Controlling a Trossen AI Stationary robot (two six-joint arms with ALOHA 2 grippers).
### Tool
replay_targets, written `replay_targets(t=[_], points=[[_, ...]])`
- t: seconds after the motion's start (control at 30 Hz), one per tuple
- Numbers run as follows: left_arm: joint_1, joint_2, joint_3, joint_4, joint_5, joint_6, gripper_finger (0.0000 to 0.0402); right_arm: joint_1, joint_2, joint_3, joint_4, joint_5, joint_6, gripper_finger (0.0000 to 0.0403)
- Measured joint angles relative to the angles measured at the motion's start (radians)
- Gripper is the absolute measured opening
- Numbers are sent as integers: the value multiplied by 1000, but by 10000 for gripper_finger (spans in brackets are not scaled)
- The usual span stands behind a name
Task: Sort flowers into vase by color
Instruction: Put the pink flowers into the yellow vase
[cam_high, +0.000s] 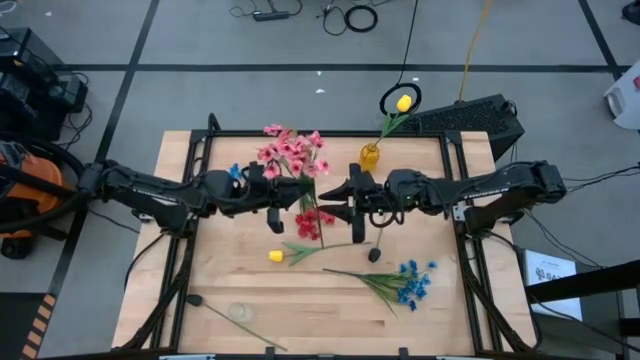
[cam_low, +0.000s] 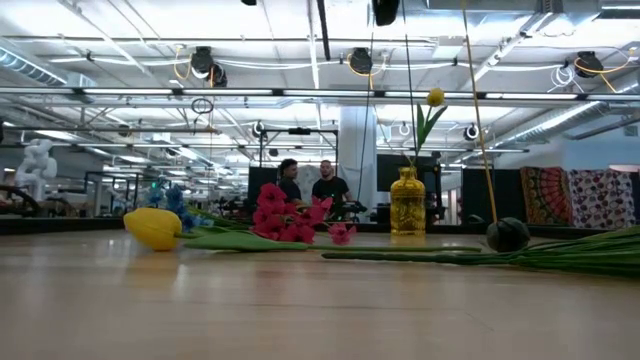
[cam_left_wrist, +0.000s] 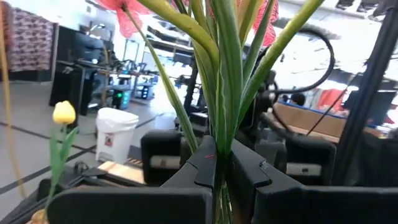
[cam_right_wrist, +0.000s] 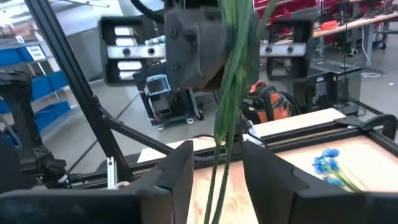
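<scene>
Over the middle of the table, your two grippers meet around one pink sprig: the left gripper is pinched tight on its bundled green stems, holding the blooms upright, while the right gripper has its jaws spread on either side of the same stems without squeezing them, which reads as a handover from left to right. A yellow flower stands in the amber vase at the far edge, while the red cluster, yellow bud, blue sprig and dark-headed stems lie flat, unsorted.
</scene>
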Motion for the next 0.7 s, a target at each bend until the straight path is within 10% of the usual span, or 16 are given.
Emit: replay_targets(t=[0.7], points=[[47,0,5,-67,101,31,22,0,113,98,-14,96,1,73]])
